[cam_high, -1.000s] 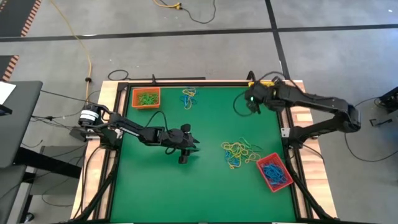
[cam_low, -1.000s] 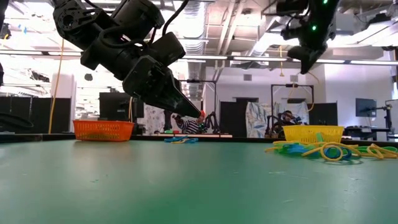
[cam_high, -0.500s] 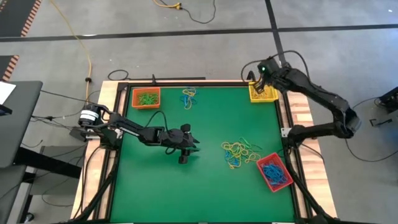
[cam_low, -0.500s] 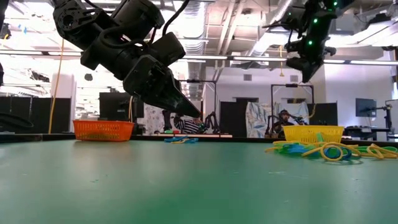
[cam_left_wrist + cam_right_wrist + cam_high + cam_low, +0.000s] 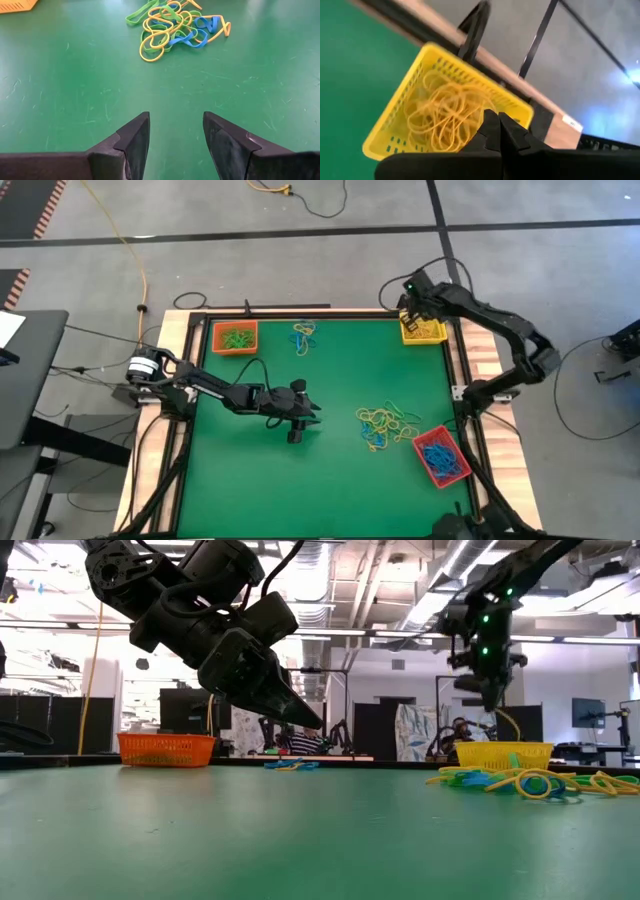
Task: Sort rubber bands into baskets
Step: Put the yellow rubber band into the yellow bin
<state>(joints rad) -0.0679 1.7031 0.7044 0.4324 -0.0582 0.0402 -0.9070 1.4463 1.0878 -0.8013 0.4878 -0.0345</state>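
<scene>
The yellow basket (image 5: 425, 330) stands at the table's far right corner with yellow rubber bands (image 5: 440, 117) inside. My right gripper (image 5: 497, 125) hovers just above it, shut, with a thin yellow band (image 5: 508, 725) hanging below its tips. My left gripper (image 5: 175, 125) is open above the table's middle and holds nothing. A mixed pile of rubber bands (image 5: 385, 425) lies on the mat beyond its fingers. The orange basket (image 5: 235, 337) holds green bands and the red basket (image 5: 441, 456) holds blue ones. My right gripper pinches a yellow rubber band between its fingertips (image 5: 492, 700), coming steeply from above. The band hangs slack below the fingers, over the yellow basket. The fingers hide the place of contact in the wrist view.
A small heap of mixed bands (image 5: 304, 337) lies near the far edge between the orange and yellow baskets. The green mat has bare room at the near left. Wooden rails (image 5: 480, 370) frame the table.
My right gripper has swung from above the mat toward the table's far right corner and sunk until it stands over the yellow basket, staying shut.
</scene>
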